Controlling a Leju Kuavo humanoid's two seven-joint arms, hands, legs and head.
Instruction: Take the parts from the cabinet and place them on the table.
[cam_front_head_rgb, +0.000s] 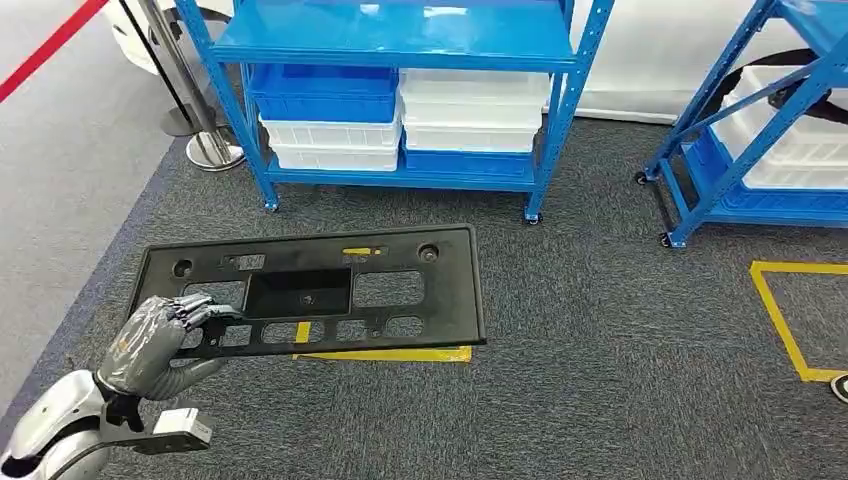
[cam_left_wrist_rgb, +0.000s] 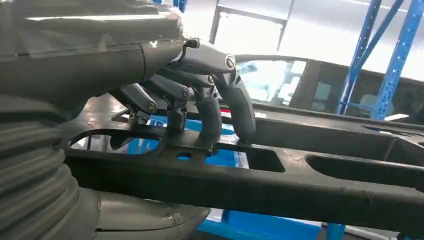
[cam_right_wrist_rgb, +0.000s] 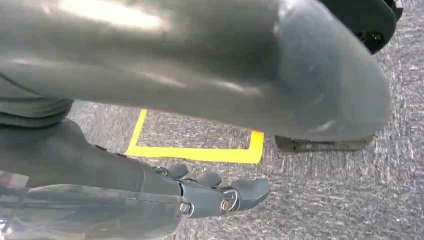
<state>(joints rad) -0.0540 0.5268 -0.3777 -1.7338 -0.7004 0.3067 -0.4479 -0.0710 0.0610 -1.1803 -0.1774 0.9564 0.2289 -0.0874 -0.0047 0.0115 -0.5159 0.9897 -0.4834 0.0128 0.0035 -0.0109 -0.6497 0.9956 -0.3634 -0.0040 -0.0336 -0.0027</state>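
Now the left hand (cam_front_head_rgb: 160, 335) clamps the left end of the long black part (cam_front_head_rgb: 320, 292), lower left of the frame, carried over carpet; keep it level, since its free end overhangs. Right hand (cam_right_wrist_rgb: 220, 197) hangs with fingers loosely apart, holding nothing

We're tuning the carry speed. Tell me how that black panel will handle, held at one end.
The panel looks stiff: it stays flat though the left hand grips only one end. Many cutouts suggest it is light for its size. The long free end may swing or twist on turns.
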